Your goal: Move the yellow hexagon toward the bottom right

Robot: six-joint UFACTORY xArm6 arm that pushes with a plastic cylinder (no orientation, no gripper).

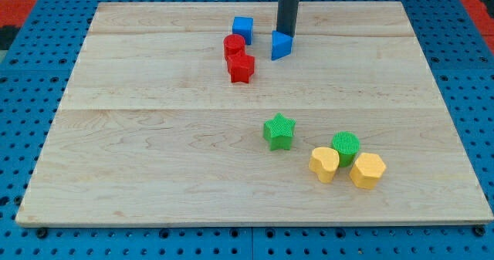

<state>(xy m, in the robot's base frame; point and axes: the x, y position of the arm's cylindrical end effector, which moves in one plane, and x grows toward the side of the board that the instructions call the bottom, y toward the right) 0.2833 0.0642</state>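
Wooden counter [154, 175] on a blue pegboard [31, 67], seen from the one camera. No claw shows on this rig, only the dark rod, so released or clenched I cannot tell.

My tip [287, 34] sits near the view's top, just above and touching or nearly touching the blue wedge-shaped block [282, 45]; contact too close to call.

Top cluster, left of the tip:
- blue cube [242, 28], apart from the wedge
- red cylinder [234, 45], just below the cube
- red star [241, 68], pressed against the cylinder's lower side

Lower cluster, toward the view's bottom right, well apart from my tip:
- green star [279, 130], alone, left of the rest
- green cylinder [346, 146]
- yellow heart-like block [324, 163], just beside the green cylinder on its lower left
- yellow hexagon [367, 170], touching or just beside the green cylinder on its lower right

The yellow hexagon is the block lying farthest to the view's bottom right, with bare wood between it and the counter's right and bottom edges
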